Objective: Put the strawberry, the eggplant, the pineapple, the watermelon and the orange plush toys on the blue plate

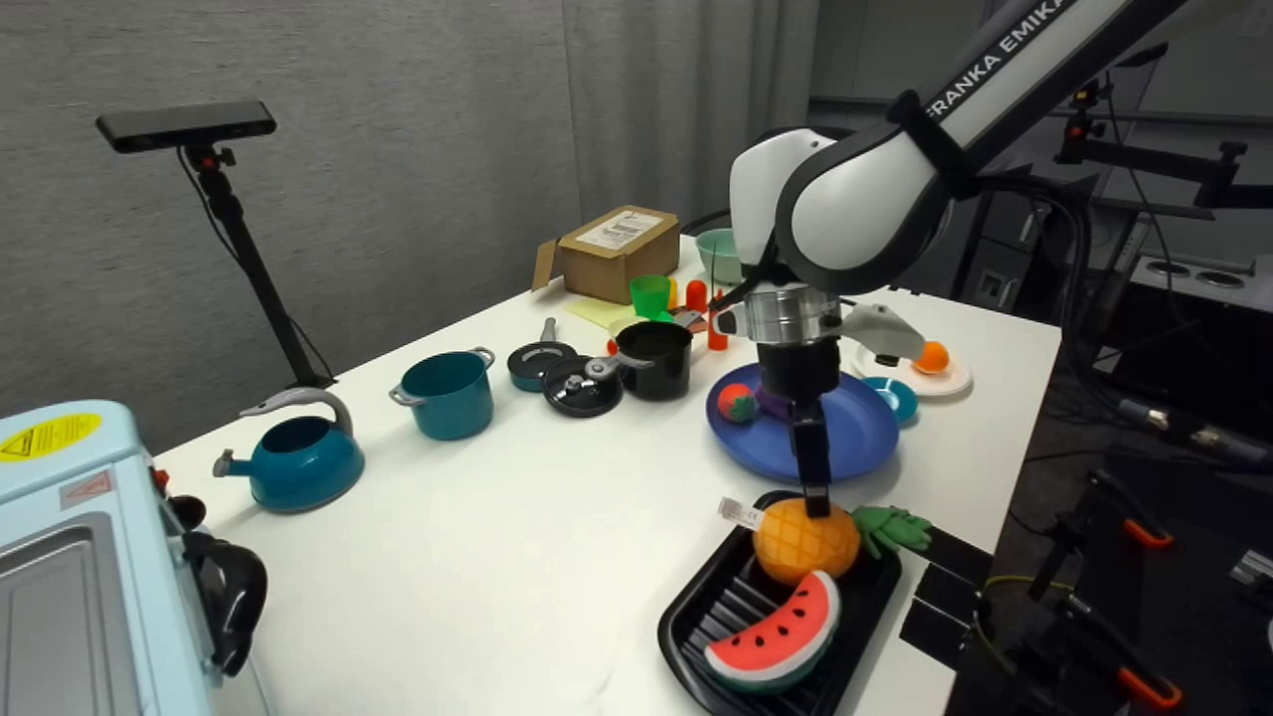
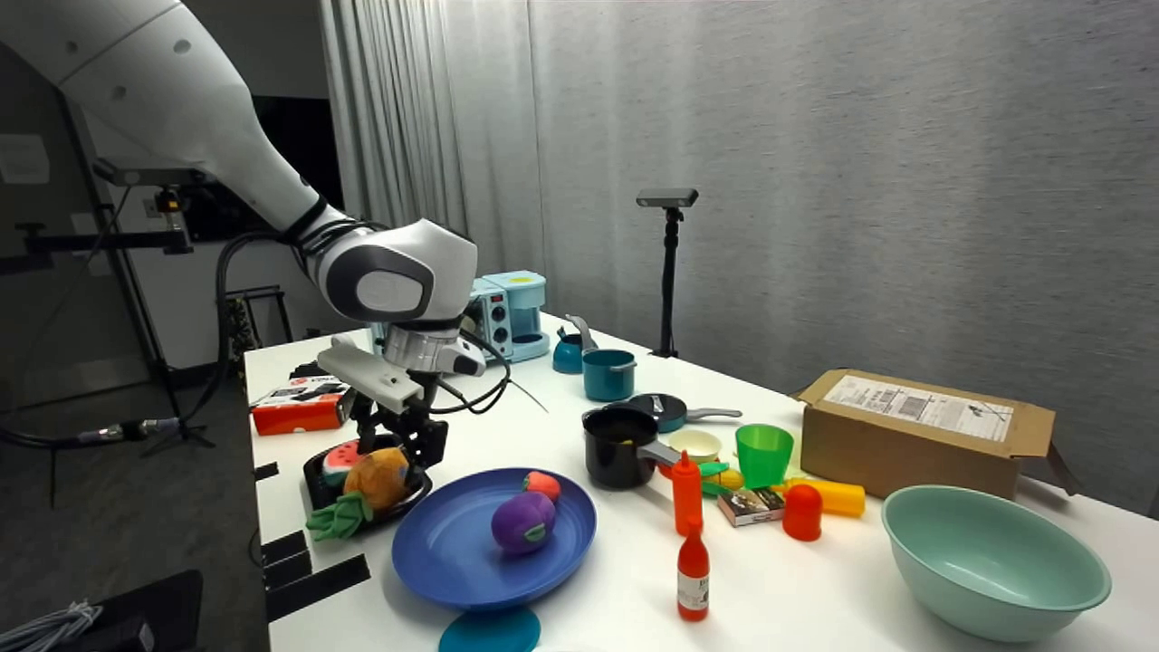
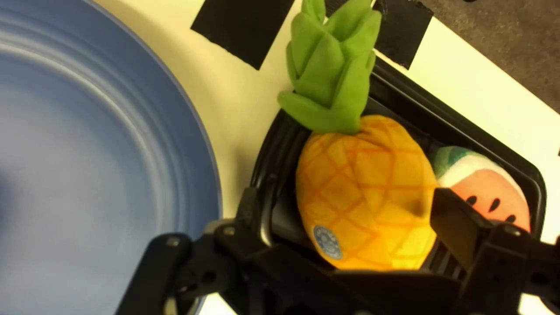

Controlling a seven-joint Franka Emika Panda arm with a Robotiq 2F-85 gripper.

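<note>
The strawberry (image 1: 737,403) (image 2: 541,485) and the purple eggplant (image 1: 772,403) (image 2: 523,523) lie on the blue plate (image 1: 857,443) (image 2: 453,552) (image 3: 87,144). The pineapple (image 1: 804,547) (image 2: 377,477) (image 3: 363,183) lies in the black tray, its green leaves over the rim. The watermelon slice (image 1: 781,631) (image 2: 340,460) (image 3: 492,197) lies beside it in the tray. The orange (image 1: 931,358) sits on a white plate. My gripper (image 1: 817,505) (image 2: 396,448) (image 3: 345,199) is open over the pineapple, one finger on each side; the left finger in the wrist view stands apart from it.
The black tray (image 1: 686,636) (image 3: 404,98) stands close to the blue plate. The white plate (image 1: 955,383) and a small teal dish (image 1: 892,398) (image 2: 489,631) lie by the blue plate. A black pot (image 1: 661,363) (image 2: 621,453) and red bottles (image 2: 686,493) stand nearby.
</note>
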